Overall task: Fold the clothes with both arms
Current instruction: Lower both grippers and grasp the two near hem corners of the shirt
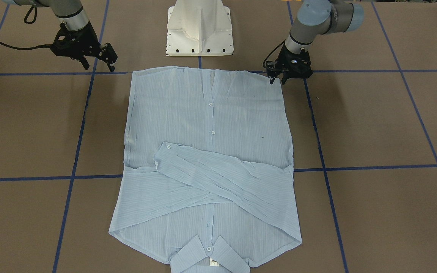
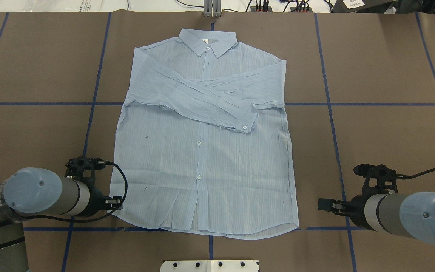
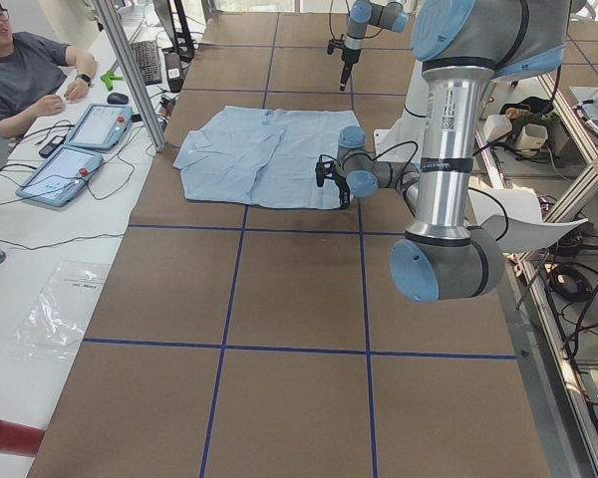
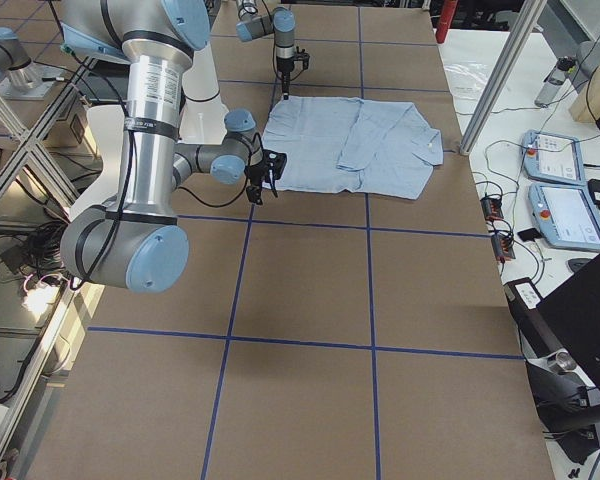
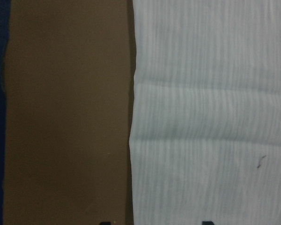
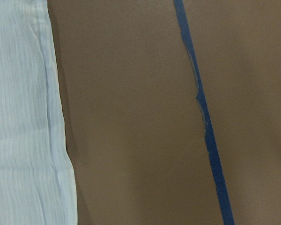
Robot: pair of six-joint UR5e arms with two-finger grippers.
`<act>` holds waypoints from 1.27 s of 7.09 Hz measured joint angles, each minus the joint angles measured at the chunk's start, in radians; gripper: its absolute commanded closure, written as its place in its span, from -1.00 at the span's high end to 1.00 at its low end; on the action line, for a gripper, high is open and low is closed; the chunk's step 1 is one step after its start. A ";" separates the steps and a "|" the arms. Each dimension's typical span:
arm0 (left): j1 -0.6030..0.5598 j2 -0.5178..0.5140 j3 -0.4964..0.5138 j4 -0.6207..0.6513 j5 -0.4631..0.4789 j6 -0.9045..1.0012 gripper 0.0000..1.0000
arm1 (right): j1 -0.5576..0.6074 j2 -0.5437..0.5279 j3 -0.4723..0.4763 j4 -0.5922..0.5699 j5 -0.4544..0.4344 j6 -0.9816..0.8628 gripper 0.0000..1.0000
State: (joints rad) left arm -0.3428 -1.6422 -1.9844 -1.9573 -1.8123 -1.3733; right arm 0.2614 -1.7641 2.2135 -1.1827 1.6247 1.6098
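Observation:
The light blue striped shirt (image 2: 202, 151) lies flat and buttoned on the brown table, collar at the far side, both sleeves crossed over the chest (image 1: 218, 178). My left gripper (image 1: 278, 80) is low at the hem corner on my left, half open and closing. In the left wrist view the shirt's side edge (image 5: 131, 112) runs between the two fingertips. My right gripper (image 1: 98, 66) hangs open above bare table, a short way outside the opposite hem corner. The right wrist view shows the shirt's edge (image 6: 23, 117) only, no fingers.
The white pedestal base (image 1: 199, 30) stands at the near table edge behind the hem. Blue tape lines (image 2: 330, 113) grid the tabletop. A person sits beyond the far side with teach pendants (image 3: 80, 149) on a side bench.

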 measured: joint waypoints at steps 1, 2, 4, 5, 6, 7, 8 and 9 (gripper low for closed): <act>0.000 0.000 0.000 0.000 0.000 0.000 -0.25 | -0.001 0.000 0.000 0.000 0.000 0.001 1.00; 0.001 0.000 0.001 0.000 0.000 0.001 -0.25 | -0.002 0.000 0.000 0.000 -0.001 0.001 1.00; 0.002 0.002 0.001 0.000 0.000 0.002 -0.25 | -0.007 0.000 0.000 0.000 -0.005 0.001 1.00; 0.003 0.003 0.001 0.000 -0.001 0.002 -0.25 | -0.009 0.000 0.000 0.000 -0.006 0.001 1.00; 0.006 0.004 0.001 0.000 -0.001 0.002 -0.25 | -0.012 0.000 0.000 0.000 -0.006 0.001 1.00; 0.010 0.003 0.001 0.001 -0.001 0.001 -0.50 | -0.014 0.000 0.001 0.000 -0.006 0.001 1.00; 0.014 0.002 0.001 0.002 0.000 -0.001 -1.00 | -0.015 0.000 0.001 0.000 -0.006 0.001 1.00; 0.015 0.001 0.002 0.002 0.000 -0.002 -1.00 | -0.016 0.000 0.001 0.000 -0.006 0.001 1.00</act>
State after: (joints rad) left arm -0.3276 -1.6409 -1.9827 -1.9549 -1.8118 -1.3756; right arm 0.2458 -1.7641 2.2150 -1.1827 1.6184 1.6107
